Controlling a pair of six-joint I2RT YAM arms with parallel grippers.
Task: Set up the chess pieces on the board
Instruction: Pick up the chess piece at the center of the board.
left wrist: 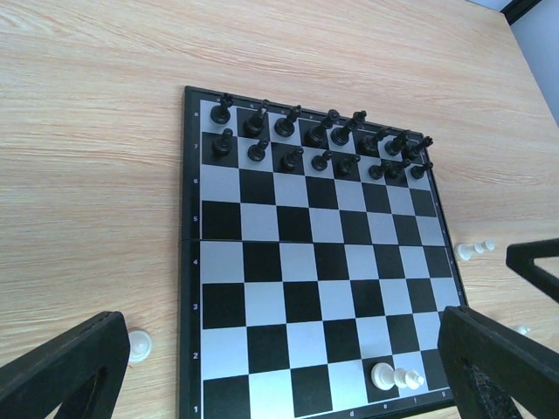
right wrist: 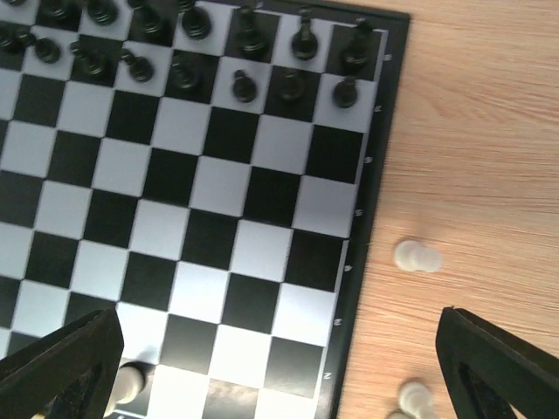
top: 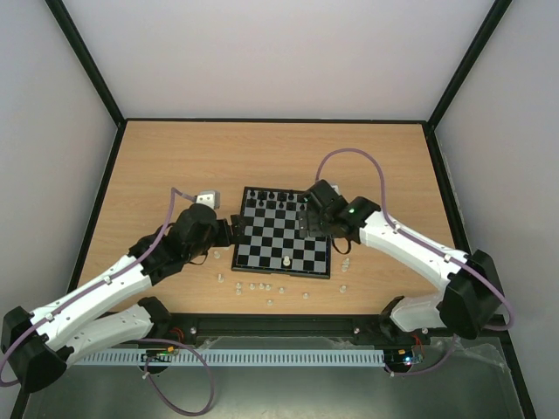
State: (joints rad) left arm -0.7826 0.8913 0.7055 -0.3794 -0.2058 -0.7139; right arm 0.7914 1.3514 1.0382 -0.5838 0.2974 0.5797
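Right wrist view: right gripper [right wrist: 279, 349] is seen released, empty. Black pieces [right wrist: 247, 30] ahead of the right fingers [right wrist: 70, 367] could be toppled by a low sweep.

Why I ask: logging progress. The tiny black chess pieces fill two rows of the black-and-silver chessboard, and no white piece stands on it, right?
One small white chess piece sits on the black-and-silver chessboard, near row, per the top view; rest holds.

Glossy black-and-silver board [left wrist: 297, 262] on matt wood-grain table [top: 175, 157]
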